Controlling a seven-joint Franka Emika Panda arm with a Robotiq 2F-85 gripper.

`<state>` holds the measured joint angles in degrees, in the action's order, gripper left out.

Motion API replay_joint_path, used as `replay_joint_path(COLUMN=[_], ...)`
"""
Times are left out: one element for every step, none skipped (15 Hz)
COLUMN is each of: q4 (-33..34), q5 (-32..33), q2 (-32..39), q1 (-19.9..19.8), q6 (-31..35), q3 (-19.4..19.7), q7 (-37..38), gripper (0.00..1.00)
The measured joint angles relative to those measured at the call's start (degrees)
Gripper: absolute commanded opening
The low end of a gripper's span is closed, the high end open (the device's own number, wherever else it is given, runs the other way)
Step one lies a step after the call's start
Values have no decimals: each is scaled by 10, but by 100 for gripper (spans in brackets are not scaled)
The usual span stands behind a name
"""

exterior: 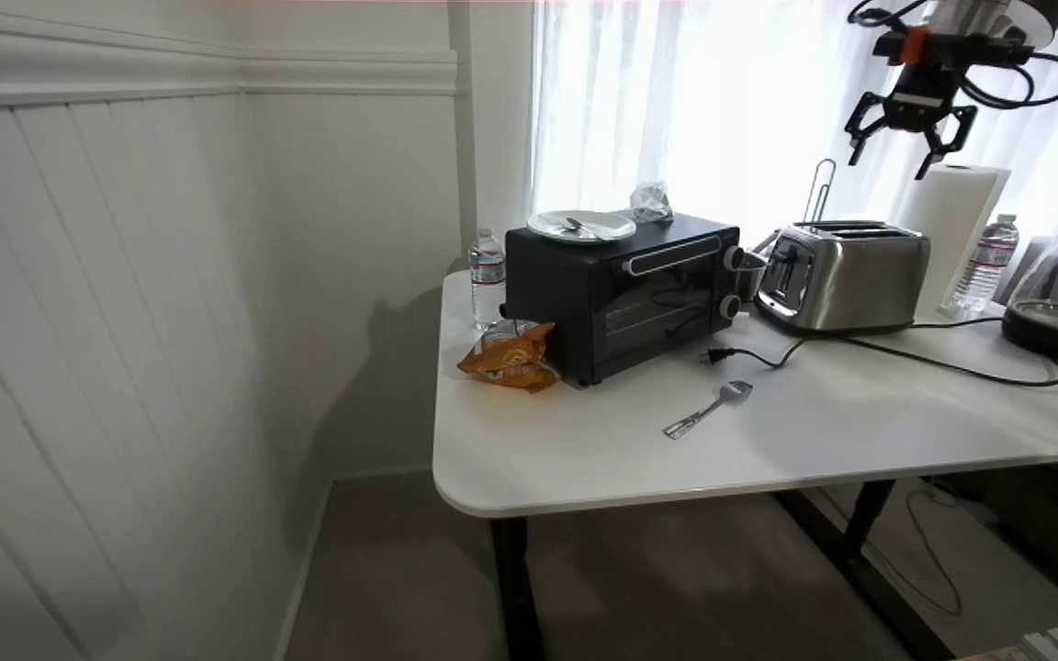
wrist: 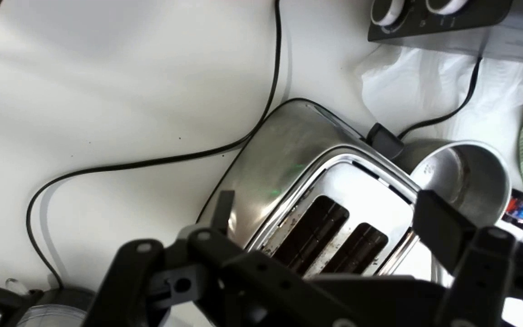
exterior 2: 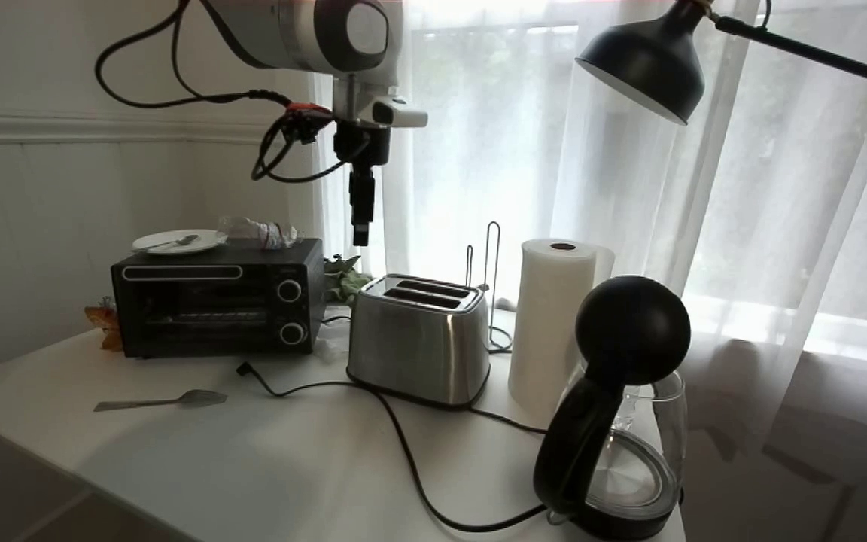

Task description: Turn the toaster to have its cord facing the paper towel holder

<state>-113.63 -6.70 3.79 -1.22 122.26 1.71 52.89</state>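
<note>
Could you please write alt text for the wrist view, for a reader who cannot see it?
Open gripper above a silver two-slot toaster on a white table; a black cable beside the toaster leads to a partly visible kettle.

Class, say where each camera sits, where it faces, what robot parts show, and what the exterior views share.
In an exterior view: in front of the table, facing oven and curtain; arm and gripper, upper right.
In an exterior view: behind the kettle, facing toaster and curtain; arm and gripper above.
Wrist view: on the arm, facing down at the toaster; fingers show.
Both exterior views share oven, toaster, kettle.
</note>
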Motion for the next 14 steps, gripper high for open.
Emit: replay_joint_path(q4=[5, 13, 23, 36, 51, 67, 83, 100, 117, 134, 150, 167, 183, 198], q5=[20, 42, 62, 81, 94, 101, 103, 104, 104, 104, 103, 103, 103, 102], q2=[10, 22, 36, 51, 69, 86, 103, 121, 138, 155, 171, 186, 200, 213], q1=[8, 17, 23, 28, 31, 33, 33, 34, 34, 34, 34, 34, 34, 34], q6=[16, 31, 39, 41, 41, 40, 36, 32, 28, 25, 22, 20, 19, 16], q3=[-3, -4, -4, -3, -2, 0, 3, 6, 10, 14, 18, 21, 25, 29], q7=[43, 88, 129, 168, 201, 225, 245, 262, 275, 287, 295, 303, 310, 316], gripper=[100, 100, 100, 100, 100, 100, 100, 100, 100, 100, 100, 100, 100, 100])
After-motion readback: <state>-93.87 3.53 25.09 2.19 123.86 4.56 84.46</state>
